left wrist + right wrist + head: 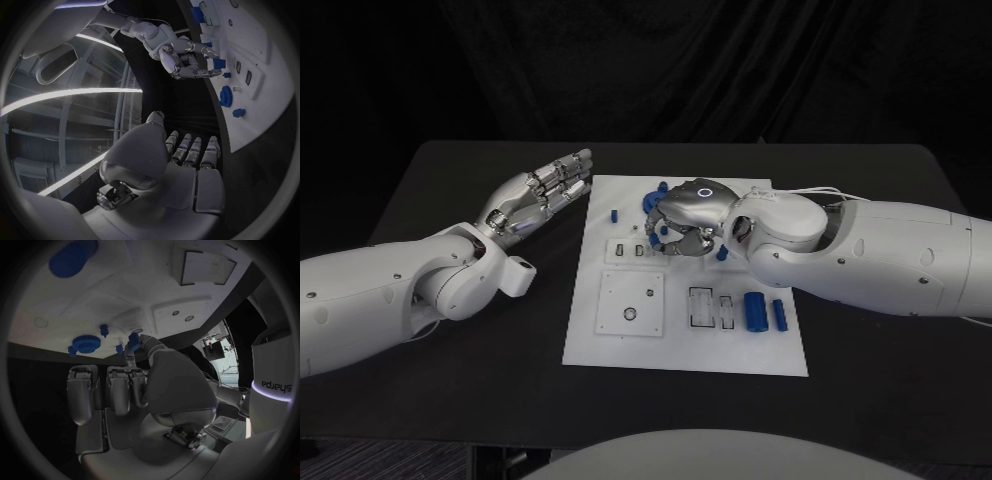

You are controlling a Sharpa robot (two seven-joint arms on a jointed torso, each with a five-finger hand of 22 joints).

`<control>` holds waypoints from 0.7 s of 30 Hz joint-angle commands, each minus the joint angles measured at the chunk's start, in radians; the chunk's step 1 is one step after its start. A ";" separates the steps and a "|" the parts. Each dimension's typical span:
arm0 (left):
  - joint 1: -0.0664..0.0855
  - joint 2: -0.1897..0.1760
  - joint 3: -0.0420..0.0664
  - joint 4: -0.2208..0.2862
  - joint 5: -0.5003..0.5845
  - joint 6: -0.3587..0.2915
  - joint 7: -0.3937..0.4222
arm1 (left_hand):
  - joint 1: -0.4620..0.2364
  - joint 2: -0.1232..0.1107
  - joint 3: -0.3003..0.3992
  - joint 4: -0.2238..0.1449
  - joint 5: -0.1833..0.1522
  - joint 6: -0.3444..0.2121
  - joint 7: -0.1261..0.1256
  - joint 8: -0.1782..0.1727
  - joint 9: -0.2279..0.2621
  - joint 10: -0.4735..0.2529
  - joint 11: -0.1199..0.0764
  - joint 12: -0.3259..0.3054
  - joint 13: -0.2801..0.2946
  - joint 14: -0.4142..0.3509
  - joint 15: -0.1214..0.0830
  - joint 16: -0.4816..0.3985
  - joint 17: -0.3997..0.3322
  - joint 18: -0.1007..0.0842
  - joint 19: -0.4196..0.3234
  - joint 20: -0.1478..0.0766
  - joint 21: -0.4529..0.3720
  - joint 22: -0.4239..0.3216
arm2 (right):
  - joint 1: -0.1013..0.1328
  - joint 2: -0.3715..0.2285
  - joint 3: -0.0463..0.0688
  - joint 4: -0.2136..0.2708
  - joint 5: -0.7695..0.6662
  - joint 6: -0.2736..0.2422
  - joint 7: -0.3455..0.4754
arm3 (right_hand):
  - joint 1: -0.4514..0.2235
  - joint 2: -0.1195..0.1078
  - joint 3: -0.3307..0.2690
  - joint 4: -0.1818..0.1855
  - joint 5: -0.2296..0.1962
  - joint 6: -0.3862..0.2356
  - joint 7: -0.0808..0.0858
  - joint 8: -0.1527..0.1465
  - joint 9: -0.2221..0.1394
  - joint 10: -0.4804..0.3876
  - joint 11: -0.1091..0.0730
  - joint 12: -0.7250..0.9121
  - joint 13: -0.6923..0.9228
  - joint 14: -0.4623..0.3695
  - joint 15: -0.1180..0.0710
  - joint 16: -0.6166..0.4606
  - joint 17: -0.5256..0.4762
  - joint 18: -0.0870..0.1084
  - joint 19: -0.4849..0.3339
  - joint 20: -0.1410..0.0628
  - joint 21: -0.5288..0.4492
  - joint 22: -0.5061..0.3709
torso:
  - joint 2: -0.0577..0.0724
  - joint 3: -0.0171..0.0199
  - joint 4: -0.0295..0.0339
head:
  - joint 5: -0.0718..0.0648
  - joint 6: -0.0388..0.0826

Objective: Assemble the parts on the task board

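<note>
Two silver hands are seen: the right hand [682, 222] is curled over the far half of the white rectangular task board [678, 345], a small blue peg-like part [133, 341] apparently pinched at its fingertips, though the grip is hard to confirm. Seating it is judged next, needing careful alignment. The left hand [535, 196] lies open beside the board, holding nothing.

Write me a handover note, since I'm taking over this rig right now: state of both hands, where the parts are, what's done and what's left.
Left hand: open, fingers straight, off the left edge of the white rectangular task board, holding nothing.
Right hand: over the board's far middle, fingers curled down, thumb and a finger pinching a small blue peg.
Parts: a round blue disc part sits near the board's far end; two blue cylinders lie at the near right beside empty rectangular slots.
Done: cannot tell what is seated.
Left: place the peg, then the cylinders.
</note>
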 commanded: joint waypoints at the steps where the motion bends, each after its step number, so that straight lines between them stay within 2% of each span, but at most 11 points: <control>1: -0.001 0.001 0.001 0.002 -0.003 0.014 0.102 | 0.011 0.000 0.007 0.002 0.006 -0.006 -0.002 0.002 -0.001 -0.009 -0.001 -0.005 -0.001 0.000 0.007 0.005 0.001 0.018 -0.002 0.006 0.005 0.001 | -0.005 0.002 0.000 -0.002 -0.021 0.024 -0.048 | 0.004 -0.002 0.003 -0.008 0.003 -0.001 0.006 0.000 0.042 0.104 0.003 0.003 0.263 0.102 0.010 -0.003 0.251 -0.004 0.099 0.006 -0.004 0.259 | -0.001 0.0003 0.0001 | -0.001 -0.003; 7: -0.001 0.000 0.001 0.004 -0.003 0.015 0.101 | 0.011 0.000 0.007 0.002 0.006 -0.005 -0.002 0.002 -0.001 -0.009 -0.001 -0.005 -0.001 0.000 0.007 0.005 0.001 0.018 -0.002 0.006 0.005 0.001 | -0.010 0.002 0.000 -0.002 -0.022 0.026 -0.062 | 0.006 -0.001 0.006 -0.011 0.006 -0.002 0.007 -0.001 0.043 0.104 0.005 0.003 0.263 0.101 0.011 -0.005 0.248 -0.004 0.098 0.008 -0.005 0.258 | -0.001 -0.0002 0.0002 | 0.001 -0.008; 13: -0.001 -0.002 0.001 0.004 -0.003 0.015 0.100 | 0.011 0.000 0.007 0.002 0.006 -0.005 -0.002 0.002 -0.001 -0.009 -0.001 -0.005 -0.001 0.000 0.007 0.005 0.001 0.018 -0.002 0.006 0.005 0.001 | -0.013 0.001 0.000 -0.002 -0.027 0.028 -0.080 | 0.006 -0.002 0.007 -0.013 0.008 -0.002 0.009 -0.001 0.043 0.104 0.006 0.003 0.263 0.101 0.012 -0.006 0.247 -0.003 0.096 0.008 -0.008 0.257 | -0.001 -0.0007 -0.0026 | 0.001 -0.012; 21: -0.001 0.000 0.001 0.002 -0.003 0.016 0.099 | 0.011 0.000 0.007 0.002 0.006 -0.005 -0.002 0.002 -0.001 -0.009 -0.001 -0.005 -0.001 0.000 0.007 0.005 0.001 0.018 -0.002 0.006 0.005 0.001 | -0.015 0.001 0.000 -0.002 -0.043 0.029 -0.093 | 0.002 -0.005 0.007 -0.014 0.008 -0.003 0.012 -0.002 0.044 0.104 0.009 0.003 0.263 0.101 0.014 -0.007 0.246 -0.002 0.094 0.010 -0.012 0.256 | -0.002 -0.0001 0.0001 | -0.002 -0.016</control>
